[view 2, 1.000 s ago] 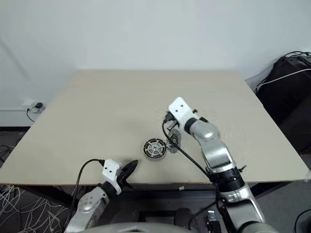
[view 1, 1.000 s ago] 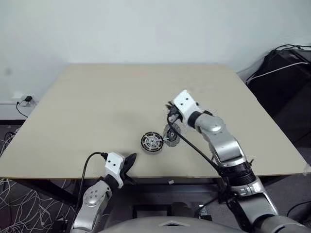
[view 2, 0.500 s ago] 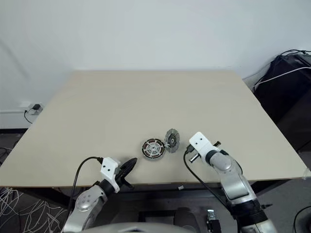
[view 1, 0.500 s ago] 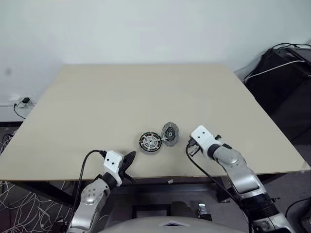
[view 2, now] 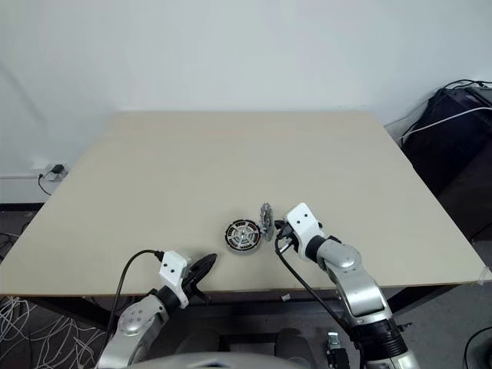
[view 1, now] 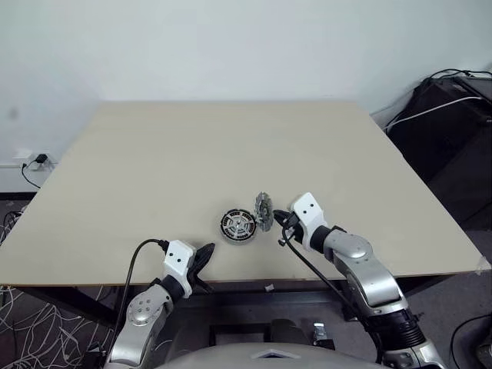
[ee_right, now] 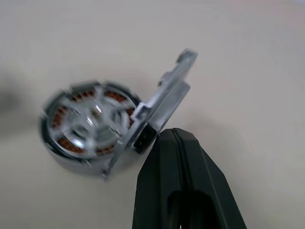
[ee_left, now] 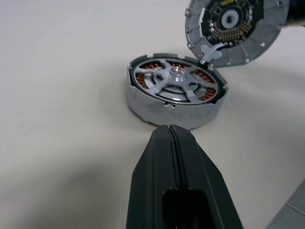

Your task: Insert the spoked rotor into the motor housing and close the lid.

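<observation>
1. The right gripper (view 1: 281,221) has pulled back and come down low. It was up over the parts 1 second ago. Now its closed tips are just behind the lid (view 1: 264,211), touching it or nearly so, and holding nothing.
2. The lid was leaning back flatter before. Now it stands up on its edge, tipped against the side of the motor housing (ee_left: 175,97).
3. The rotor (ee_left: 174,81) already sits inside the housing, its silver spokes over the copper coils.
4. The left gripper (view 1: 205,257) has stayed still, closed and empty, pointing at the housing from the near edge of the counter (view 1: 154,169).
5. I think only closing the lid is left: a push from the right gripper should tip it over onto the housing.
</observation>
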`<state>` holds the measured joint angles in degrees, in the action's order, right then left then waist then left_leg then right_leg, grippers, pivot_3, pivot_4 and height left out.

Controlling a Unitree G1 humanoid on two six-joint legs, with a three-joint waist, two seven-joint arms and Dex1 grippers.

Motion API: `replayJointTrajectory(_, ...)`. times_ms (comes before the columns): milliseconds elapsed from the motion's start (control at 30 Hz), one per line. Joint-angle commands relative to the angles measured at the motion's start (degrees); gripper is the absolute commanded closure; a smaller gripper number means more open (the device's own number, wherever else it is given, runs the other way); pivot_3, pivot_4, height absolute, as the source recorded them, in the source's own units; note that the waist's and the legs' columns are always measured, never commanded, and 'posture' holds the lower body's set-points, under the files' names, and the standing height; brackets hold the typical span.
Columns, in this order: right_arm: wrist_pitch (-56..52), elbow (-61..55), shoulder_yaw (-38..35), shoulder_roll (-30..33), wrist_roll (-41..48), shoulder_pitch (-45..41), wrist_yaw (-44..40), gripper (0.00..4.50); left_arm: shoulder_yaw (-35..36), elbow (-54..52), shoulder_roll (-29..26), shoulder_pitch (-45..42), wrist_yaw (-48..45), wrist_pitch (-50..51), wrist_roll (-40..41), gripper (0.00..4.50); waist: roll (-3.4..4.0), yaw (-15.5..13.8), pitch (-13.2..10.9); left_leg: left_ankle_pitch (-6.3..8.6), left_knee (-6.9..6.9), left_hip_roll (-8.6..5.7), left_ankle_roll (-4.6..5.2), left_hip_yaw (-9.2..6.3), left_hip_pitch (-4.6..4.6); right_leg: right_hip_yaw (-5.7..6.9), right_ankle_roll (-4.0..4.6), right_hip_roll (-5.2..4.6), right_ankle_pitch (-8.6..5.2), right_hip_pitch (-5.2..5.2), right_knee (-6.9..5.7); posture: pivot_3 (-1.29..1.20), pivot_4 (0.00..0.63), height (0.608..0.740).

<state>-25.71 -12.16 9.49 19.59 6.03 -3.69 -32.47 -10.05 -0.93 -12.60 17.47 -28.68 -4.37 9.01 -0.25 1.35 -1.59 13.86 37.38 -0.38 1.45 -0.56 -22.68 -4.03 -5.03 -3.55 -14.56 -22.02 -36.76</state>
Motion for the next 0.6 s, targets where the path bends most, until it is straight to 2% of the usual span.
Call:
replayJointTrajectory(33, 0.31, -1.43, 1.16, -1.53, 1.55, -2.12, -0.65, 4.49, 0.23, -2.56, -0.06, -0.52, 0.24, -0.28, -0.15, 4.50, 0.00, -0.01, 0.00, 0.00, 0.00, 0.00, 0.00, -0.01, 0.00, 0.01, 0.00, 0.00, 0.00, 0.00, 0.00, 0.00, 0.000, 0.740)
replayJointTrajectory(600, 3.30, 12.14, 7.05, -7.94, -0.84, -5.34, 0.61, 4.49, 0.40, -0.56, -0.08, -0.83, 0.04, -1.78, -0.41, 4.50, 0.01, 0.21, 0.01, 0.00, 0.00, -0.01, -0.01, 0.00, 0.00, 0.01, 0.27, 0.00, 0.16, 0.00, 0.00, 0.00, 0.000, 0.740)
